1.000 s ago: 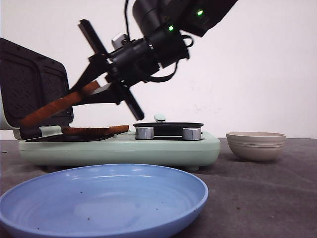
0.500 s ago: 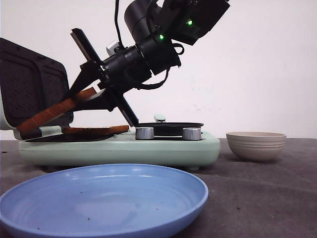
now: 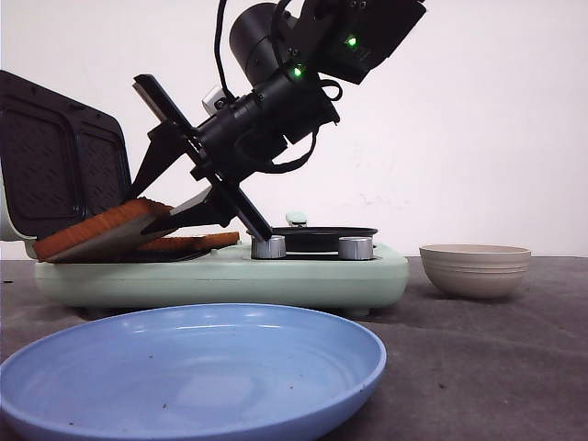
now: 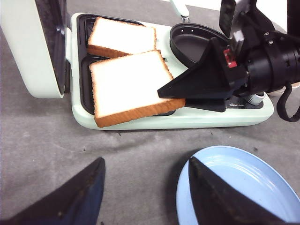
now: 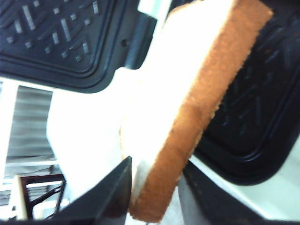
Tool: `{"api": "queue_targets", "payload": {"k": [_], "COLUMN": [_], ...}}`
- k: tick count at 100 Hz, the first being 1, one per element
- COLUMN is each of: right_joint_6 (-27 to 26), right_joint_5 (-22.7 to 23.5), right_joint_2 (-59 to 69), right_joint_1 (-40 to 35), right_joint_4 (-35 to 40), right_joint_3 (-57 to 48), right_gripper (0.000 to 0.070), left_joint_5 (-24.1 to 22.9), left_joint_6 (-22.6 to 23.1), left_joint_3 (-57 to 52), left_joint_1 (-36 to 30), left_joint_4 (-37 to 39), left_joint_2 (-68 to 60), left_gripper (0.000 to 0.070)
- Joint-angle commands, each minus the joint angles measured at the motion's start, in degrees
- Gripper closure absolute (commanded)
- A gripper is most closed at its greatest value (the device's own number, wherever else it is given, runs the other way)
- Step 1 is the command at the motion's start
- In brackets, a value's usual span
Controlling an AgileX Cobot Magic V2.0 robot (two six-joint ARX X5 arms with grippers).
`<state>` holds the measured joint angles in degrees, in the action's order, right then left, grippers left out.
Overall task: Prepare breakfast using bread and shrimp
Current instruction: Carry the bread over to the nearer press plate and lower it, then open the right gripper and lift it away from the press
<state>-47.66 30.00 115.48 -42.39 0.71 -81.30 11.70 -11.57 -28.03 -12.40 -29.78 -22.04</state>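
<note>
A: Where is the bread?

B: One slice (image 4: pixel 123 38) lies flat in the far tray of the sandwich maker (image 4: pixel 187 119). The second slice (image 4: pixel 133 86) is clenched at one edge by the right gripper (image 4: pixel 171 93), tilted, its far end touching the maker's near tray.

A: Which way from the gripper?

B: Straight out from the fingertips toward the open lid (image 3: pixel 60 170); the right arm alone is on it. The left gripper (image 4: pixel 145 187) hangs spread, short of the maker (empty).

A: Any shrimp?

B: None visible. The front view shows the tilt; the left wrist view shows the two trays.
</note>
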Motion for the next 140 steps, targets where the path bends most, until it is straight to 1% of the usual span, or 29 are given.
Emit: {"api": "queue_targets", "payload": {"k": [1, 16, 28, 41, 59, 86, 93, 110, 140], "right_joint_6": [1.9, 3.8, 4.4, 4.7, 5.4, 10.0, 10.6, 11.1, 11.7], "right_joint_5": [-0.9, -1.8, -3.2, -3.7, -5.8, -10.2, -10.4, -10.3, -11.0], "right_joint_2": [1.2, 1.2, 1.1, 1.1, 1.1, 1.1, 1.1, 1.1, 1.2], "right_joint_1": [-0.6, -0.6, -0.6, -0.5, -0.4, -0.4, -0.5, -0.7, -1.4], "right_joint_4": [0.7, 2.6, 2.6, 2.5, 3.2, 11.1, 13.5, 16.6, 17.8], "right_joint_3": [-1.2, -1.2, -1.2, -1.4, -3.5, -11.1, -12.4, -12.5, -12.5], "right_gripper": [0.0496, 0.0479, 0.0414, 0.0411, 0.0409, 0.0409, 0.0409, 0.0409, 0.0409], "left_joint_5": [-0.3, -0.3, -0.3, -0.3, -0.3, -0.3, -0.3, -0.3, -0.3], "left_joint_6": [0.4, 0.6, 1.0, 1.7, 1.7, 1.7, 1.7, 1.7, 1.6], "left_joint_3": [-0.3, -0.3, -0.3, -0.3, -0.3, -0.3, -0.3, -0.3, -0.3], "left_joint_1": [0.0, 0.0, 0.0, 0.0, 0.0, 0.0, 0.0, 0.0, 0.0], "left_joint_4": [0.6, 0.6, 0.6, 0.6, 0.6, 0.6, 0.7, 0.6, 0.6], "left_joint_2": [0.0, 0.0, 0.0, 0.0, 0.0, 0.0, 0.0, 0.0, 0.0], "left_gripper": [0.0429, 0.0429, 0.0429, 0.0429, 0.0429, 0.0429, 0.0429, 0.0429, 0.0429]}}
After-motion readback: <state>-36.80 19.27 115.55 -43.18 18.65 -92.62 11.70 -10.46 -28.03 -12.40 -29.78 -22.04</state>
